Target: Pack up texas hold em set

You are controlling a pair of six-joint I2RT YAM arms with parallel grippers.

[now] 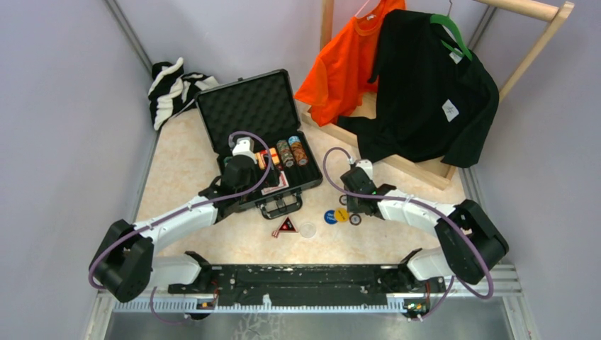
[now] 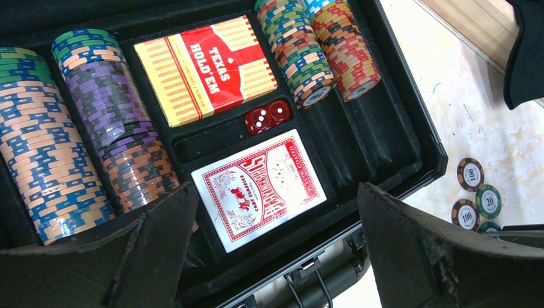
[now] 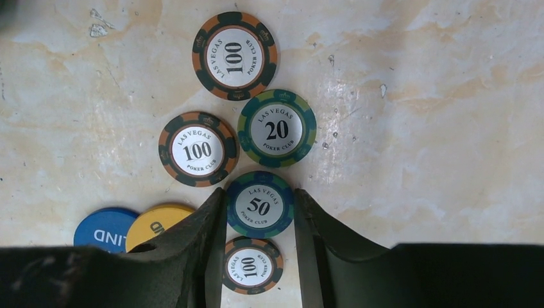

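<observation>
Five loose poker chips (image 3: 276, 128) lie flat on the worktop (image 1: 191, 163) under my right wrist camera: three marked 100, one 20 and one 50. The right gripper (image 3: 258, 215) sits low over them, roughly a third open, with a finger on either side of the 50 chip (image 3: 259, 203) and one of the 100s between the fingers nearer the camera. Both fingers meet the 50's rim in this view, but I cannot tell whether they press on it or only frame it. Just to one side are a blue disc (image 3: 102, 230) and a yellow disc (image 3: 154, 221), touching each other.

From the top camera, a clear disc (image 1: 307, 229) and the black-red triangle (image 1: 286, 227) lie side by side on the worktop, just in front of the handle of the briefcase (image 1: 248, 106). The briefcase stands open, its foam-lined lid tipped back.

My left gripper (image 2: 277, 208) hangs over the open case with its fingers as wide apart as they go and nothing between them. Below it I see rows of chips (image 2: 38, 160) on edge in the foam slots, a yellow-and-red Texas Hold'em box (image 2: 205, 67), two red dice (image 2: 269, 115), and the red card deck (image 2: 260, 186) lying flat in its pocket near the front wall.

At the back, a striped cloth (image 1: 173, 88) is bunched by the case, and a black shirt (image 1: 425, 92) and an orange shirt (image 1: 347, 60) hang on a wooden rack (image 1: 528, 8).
</observation>
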